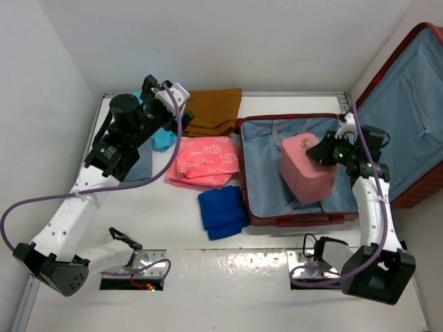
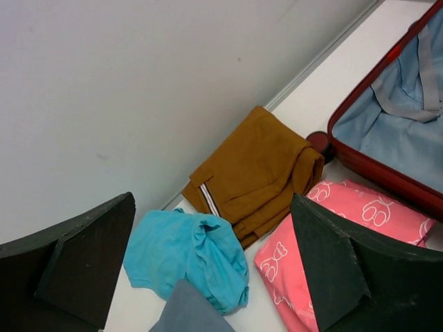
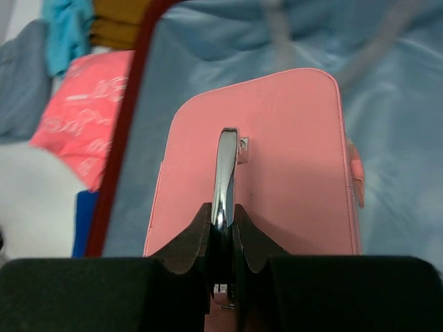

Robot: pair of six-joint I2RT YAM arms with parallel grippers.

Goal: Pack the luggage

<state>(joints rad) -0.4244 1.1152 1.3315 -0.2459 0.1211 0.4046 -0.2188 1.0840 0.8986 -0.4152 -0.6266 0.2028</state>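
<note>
Filling the right side of your white table (image 1: 228, 277), which plain white walls (image 1: 208, 41) close in at the far and left sides, the red luggage (image 1: 266, 187) lies open, its lid (image 1: 415, 104) propped upright at the right. One pink case (image 1: 304, 173) hangs above the grey-blue lining. Only your right wrist camera shows how it is held: the right gripper (image 3: 221, 228) is pinched nearly closed on the case's slim metal handle (image 3: 227, 173), a detail the overhead view hides. Your left gripper (image 2: 214, 270) hangs at the far left corner with its fingers spread wide, holding nothing. Its camera picks out a white stripe on the brown garment (image 1: 214, 111) and a suitcase wheel (image 2: 320, 144), neither clear from above. Five cloth pieces lie outside the luggage: the brown one, a turquoise one (image 2: 187, 256), a grey one (image 1: 138, 166), a pink patterned one (image 1: 204, 160) and a folded dark blue cloth (image 1: 223, 211).
</note>
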